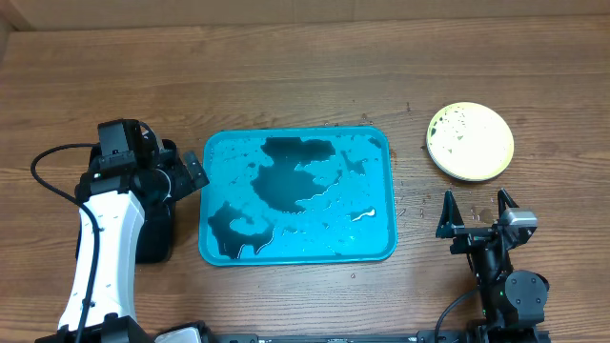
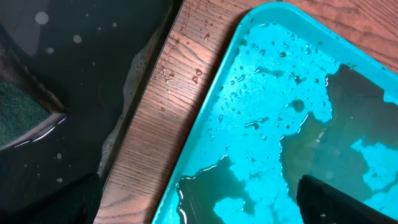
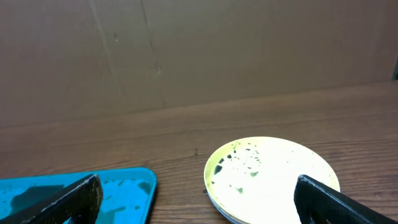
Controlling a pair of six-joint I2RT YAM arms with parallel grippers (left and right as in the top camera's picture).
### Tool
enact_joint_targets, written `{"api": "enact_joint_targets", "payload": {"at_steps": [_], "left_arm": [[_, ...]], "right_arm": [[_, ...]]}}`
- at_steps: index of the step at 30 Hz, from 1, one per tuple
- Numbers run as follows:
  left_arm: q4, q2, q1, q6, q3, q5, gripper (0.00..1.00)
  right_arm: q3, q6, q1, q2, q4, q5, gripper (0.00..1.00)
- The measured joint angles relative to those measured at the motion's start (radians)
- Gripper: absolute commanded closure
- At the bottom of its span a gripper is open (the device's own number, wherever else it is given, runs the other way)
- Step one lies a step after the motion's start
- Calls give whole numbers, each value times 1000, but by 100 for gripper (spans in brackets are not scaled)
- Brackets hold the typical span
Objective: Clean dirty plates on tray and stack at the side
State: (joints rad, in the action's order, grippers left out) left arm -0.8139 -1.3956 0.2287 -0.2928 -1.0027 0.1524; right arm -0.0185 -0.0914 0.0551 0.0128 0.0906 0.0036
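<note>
The turquoise tray lies mid-table with dark puddles of dirty water and no plates in it; its wet left part fills the right half of the left wrist view. A stack of plates with the yellow-green rimmed one on top, carrying dark specks, sits on the table at the right, also in the right wrist view. The plates under it barely show. My left gripper is open and empty over the tray's left rim. My right gripper is open and empty, short of the plates.
A black tray of dark water with a green sponge sits left of the turquoise tray, partly under my left arm. Water drops lie on the wood between them.
</note>
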Motion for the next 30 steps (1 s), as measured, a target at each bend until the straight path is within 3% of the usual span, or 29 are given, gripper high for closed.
{"api": "enact_joint_targets", "payload": {"at_steps": [24, 30], "left_arm": [[-2, 0, 0, 1, 0, 0, 0], [-9, -2, 0, 73, 0, -16, 0]], "right_arm": [[0, 8, 0, 0, 0, 0, 0], [0, 10, 0, 0, 0, 0, 0]]}}
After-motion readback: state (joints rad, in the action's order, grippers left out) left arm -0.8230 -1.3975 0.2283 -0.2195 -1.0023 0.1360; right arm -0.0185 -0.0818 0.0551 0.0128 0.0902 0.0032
